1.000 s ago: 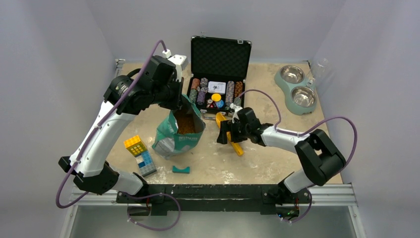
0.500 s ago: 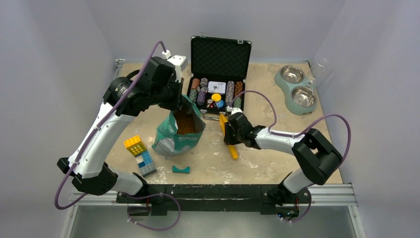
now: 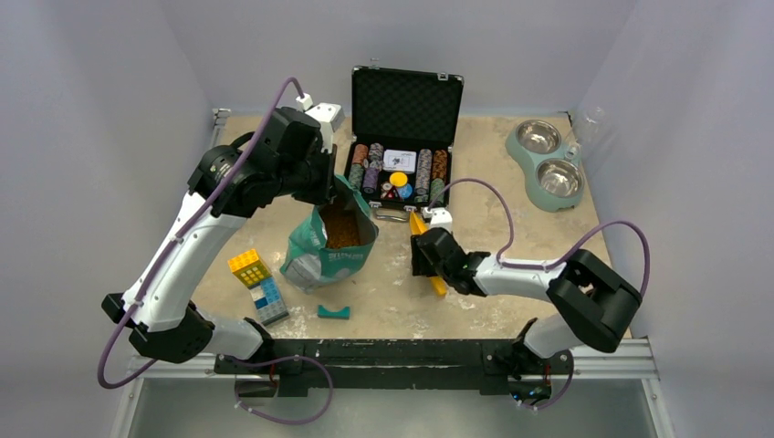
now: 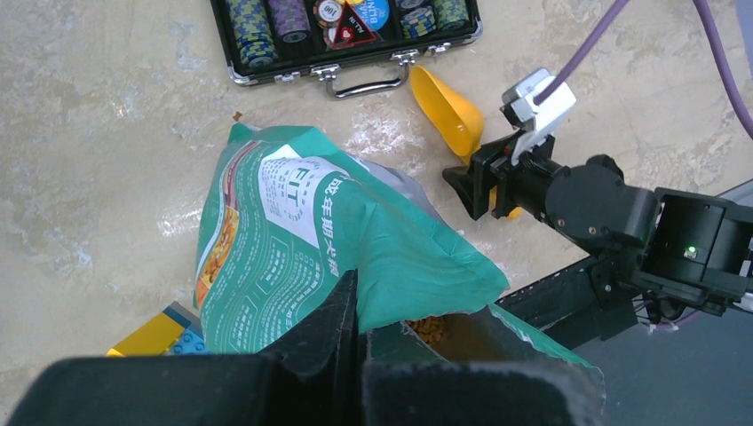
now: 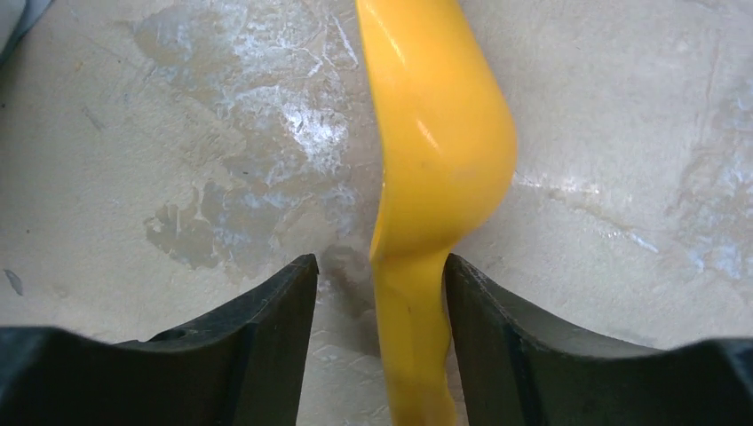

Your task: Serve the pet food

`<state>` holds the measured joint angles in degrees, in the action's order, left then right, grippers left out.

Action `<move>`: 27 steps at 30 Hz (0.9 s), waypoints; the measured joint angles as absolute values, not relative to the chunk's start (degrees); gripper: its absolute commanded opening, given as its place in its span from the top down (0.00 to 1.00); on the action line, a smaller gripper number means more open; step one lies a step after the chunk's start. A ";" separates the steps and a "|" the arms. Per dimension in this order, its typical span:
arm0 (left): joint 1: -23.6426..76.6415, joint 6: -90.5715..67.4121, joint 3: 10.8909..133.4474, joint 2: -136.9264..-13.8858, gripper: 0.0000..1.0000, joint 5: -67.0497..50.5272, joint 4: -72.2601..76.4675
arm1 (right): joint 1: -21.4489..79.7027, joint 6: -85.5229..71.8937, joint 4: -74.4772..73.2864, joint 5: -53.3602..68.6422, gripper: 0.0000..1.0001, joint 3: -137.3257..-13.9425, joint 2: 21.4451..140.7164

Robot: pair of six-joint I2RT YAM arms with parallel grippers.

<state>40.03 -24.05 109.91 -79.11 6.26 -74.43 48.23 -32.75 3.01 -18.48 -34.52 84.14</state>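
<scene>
The step in hand is picking up the scoop; no food has been dug out yet. The left hand (image 3: pixel 317 185), left of centre in the overhead view, is pinched tight on the far rim of the teal-green printed pet-food bag (image 3: pixel 324 251), holding its mouth up and open. The small brown kibble pellets (image 3: pixel 343 228) lie inside the bag, visible through that mouth at the centre of the frame.

The right hand (image 5: pixel 377 266) sits low over the bench (image 3: pixel 511 237), just right of the bag. It straddles the narrow handle of the yellow plastic scoop (image 5: pixel 439 151), which lies on the bench with its bowl pointing up the frame towards the black case of poker chips (image 3: pixel 406 100). The jaws stand partly apart. In the right wrist view a strip of bench shows between the handle and the finger at the lower left of the frame. The other finger is at, or almost at, the handle's side, and I cannot tell whether it touches. Nothing is gripped yet, as I read it.

The next move calls for closing squarely on that thin, smooth handle, which could skid or twist under an uneven squeeze. The scoop then has to be lifted and taken bowl-first into the bag's mouth while the left hand holds the rim steady. A loaded scoop would have to travel level to the pale green double feeder with two steel bowls (image 3: pixel 547 158) at the upper right, well apart from the bag.
</scene>
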 measured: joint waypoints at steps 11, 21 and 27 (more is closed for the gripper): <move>40.03 -24.40 110.21 -79.68 1.00 5.65 -74.83 | 58.37 -39.99 15.18 -38.44 0.50 -26.39 84.64; 40.05 -23.88 112.40 -81.71 1.00 4.27 -76.55 | 60.12 -38.61 22.72 -46.81 1.00 -28.80 92.42; 40.05 -23.75 111.04 -81.21 1.00 2.92 -75.50 | 63.29 -36.91 3.75 -37.47 1.00 -28.93 76.09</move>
<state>40.05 -23.75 111.04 -81.21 2.92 -75.50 63.29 -36.91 3.75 -37.47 -28.93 76.09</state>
